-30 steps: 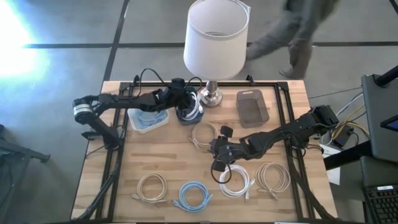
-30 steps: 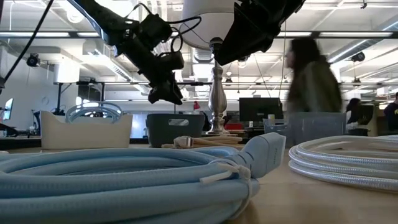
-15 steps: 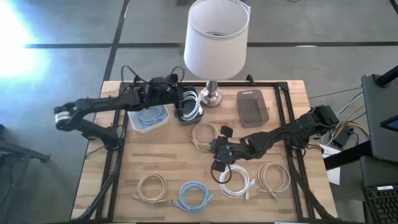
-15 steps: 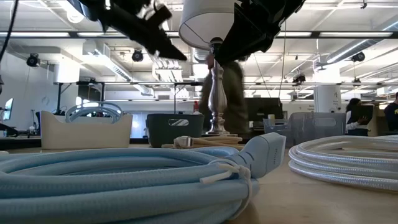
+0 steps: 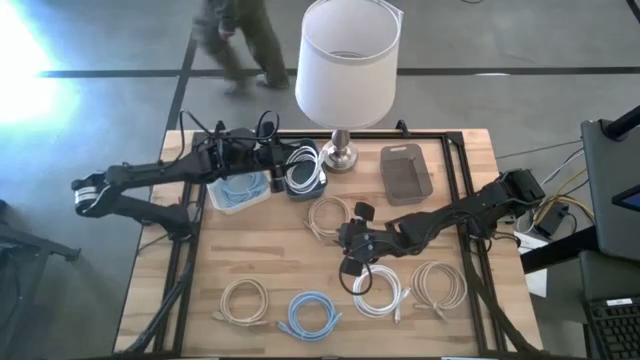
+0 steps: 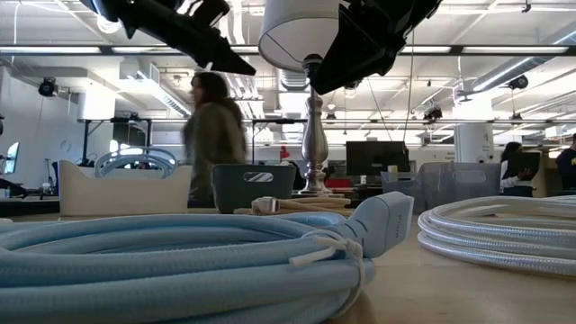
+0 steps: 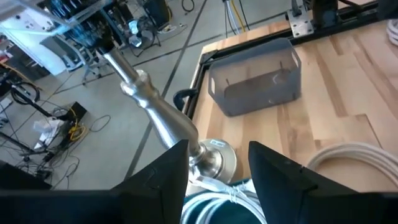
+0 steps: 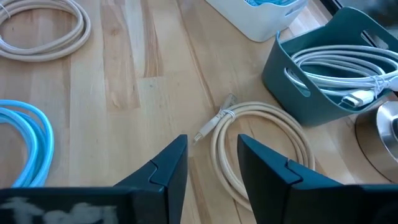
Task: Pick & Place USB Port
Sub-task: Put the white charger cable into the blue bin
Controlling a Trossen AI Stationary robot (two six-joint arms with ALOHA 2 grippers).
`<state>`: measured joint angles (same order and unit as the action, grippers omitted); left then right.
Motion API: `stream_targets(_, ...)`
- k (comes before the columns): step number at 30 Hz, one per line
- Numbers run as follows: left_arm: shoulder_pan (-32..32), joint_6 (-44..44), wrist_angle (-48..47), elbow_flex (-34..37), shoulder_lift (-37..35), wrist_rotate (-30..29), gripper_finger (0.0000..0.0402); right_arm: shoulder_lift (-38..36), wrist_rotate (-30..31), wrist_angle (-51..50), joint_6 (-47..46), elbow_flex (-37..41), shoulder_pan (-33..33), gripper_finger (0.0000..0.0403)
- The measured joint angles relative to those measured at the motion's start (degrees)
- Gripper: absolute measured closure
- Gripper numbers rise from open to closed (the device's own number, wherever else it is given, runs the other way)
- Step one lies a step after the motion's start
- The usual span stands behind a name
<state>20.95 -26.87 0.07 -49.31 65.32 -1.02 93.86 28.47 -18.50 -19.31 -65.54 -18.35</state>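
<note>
Several coiled cables lie on the wooden table: a beige coil (image 5: 330, 215) (image 8: 261, 149) mid-table, a white coil (image 5: 380, 290), a beige coil (image 5: 440, 285), a blue coil (image 5: 312, 312) and another beige coil (image 5: 245, 300) near the front. A dark teal bin (image 5: 305, 172) (image 8: 336, 62) holds a white cable; a white bin (image 5: 240, 190) holds a blue one. My left gripper (image 5: 278, 170) (image 7: 217, 180) hangs open just left of the teal bin, above table height. My right gripper (image 5: 343, 243) (image 8: 211, 165) hovers partly closed beside the mid-table beige coil.
A lamp with a white shade (image 5: 345, 60) stands on a metal base (image 5: 340, 155) (image 7: 211, 162) at the far edge, next to the teal bin. An empty grey bin (image 5: 405, 170) (image 7: 255, 84) sits to its right. A person (image 6: 216, 135) walks behind the table.
My left gripper has drawn back from over the teal bin toward the table's left edge and has risen. The white cable in that bin now shows uncovered. My right arm has kept still. A person has walked across behind the table.
</note>
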Motion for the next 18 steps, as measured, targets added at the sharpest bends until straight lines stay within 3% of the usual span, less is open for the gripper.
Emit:
stream_targets(14,-0.17,6.78,2.53,5.74,-0.35,0.42,0.0233,0.00,0.00,0.08,0.00,0.00,0.02,0.0279)
stream_targets(18,-0.76,9.37,8.42,7.62,-0.39,7.92,0.0234,0.00,0.00,0.15,0.00,0.00,0.02,0.0273)
